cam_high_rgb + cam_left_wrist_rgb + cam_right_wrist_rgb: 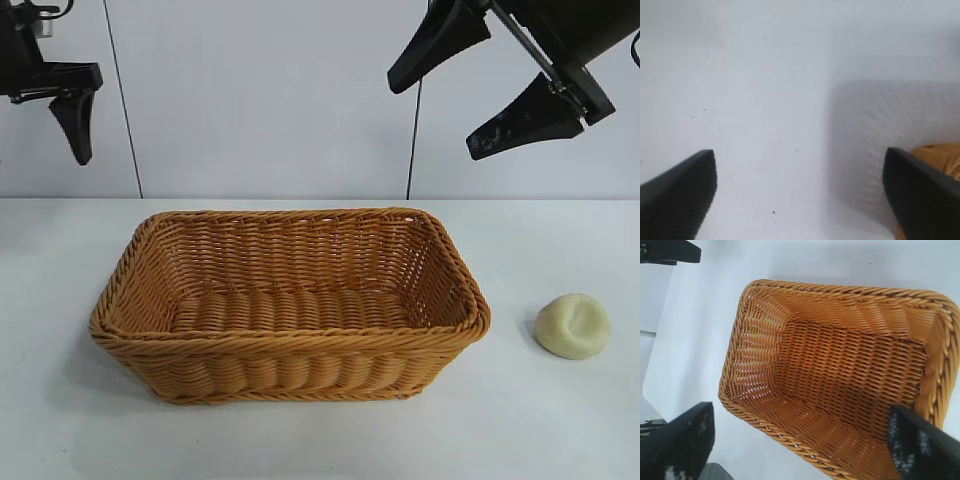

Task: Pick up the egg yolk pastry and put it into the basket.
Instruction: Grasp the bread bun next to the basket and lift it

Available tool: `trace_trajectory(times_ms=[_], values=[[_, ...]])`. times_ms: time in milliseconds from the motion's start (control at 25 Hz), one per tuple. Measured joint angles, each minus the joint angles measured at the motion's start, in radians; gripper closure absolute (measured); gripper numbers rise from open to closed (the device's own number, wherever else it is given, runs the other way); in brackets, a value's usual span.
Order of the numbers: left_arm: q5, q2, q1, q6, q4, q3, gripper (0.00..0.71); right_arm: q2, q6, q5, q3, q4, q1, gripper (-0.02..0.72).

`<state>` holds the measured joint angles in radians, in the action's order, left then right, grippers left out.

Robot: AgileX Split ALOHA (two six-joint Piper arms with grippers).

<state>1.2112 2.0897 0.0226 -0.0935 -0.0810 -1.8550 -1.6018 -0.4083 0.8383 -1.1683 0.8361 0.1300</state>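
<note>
The egg yolk pastry [572,325] sits on the white counter [560,420], just right of the basket [290,340] and apart from its rim. It looks small, light and soft, with a dent on top, so a hard squeeze would likely crush it; a gentle hold across its rounded sides, low on the dome, seems safest. The right pincer [480,95] hangs high above, spread wide and empty. The left pincer [75,125], far left, is likewise spread wide, holding nothing.
</note>
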Motion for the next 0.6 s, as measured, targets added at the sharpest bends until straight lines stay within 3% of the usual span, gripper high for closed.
trace_trajectory(times_ms=[120,320,600], values=[[0.0,-0.035,-0.012,0.011,0.005,0.041,0.016,0.0,0.0,0.0,0.0,0.0,0.0,0.062],[0.0,-0.158,-0.015,0.046,0.001,0.213,0.016,0.0,0.0,0.0,0.0,-0.003,0.0,0.062],[0.0,-0.51,-0.015,0.071,0.0,0.57,0.016,0.0,0.0,0.006,0.0,-0.007,0.0,0.062]])
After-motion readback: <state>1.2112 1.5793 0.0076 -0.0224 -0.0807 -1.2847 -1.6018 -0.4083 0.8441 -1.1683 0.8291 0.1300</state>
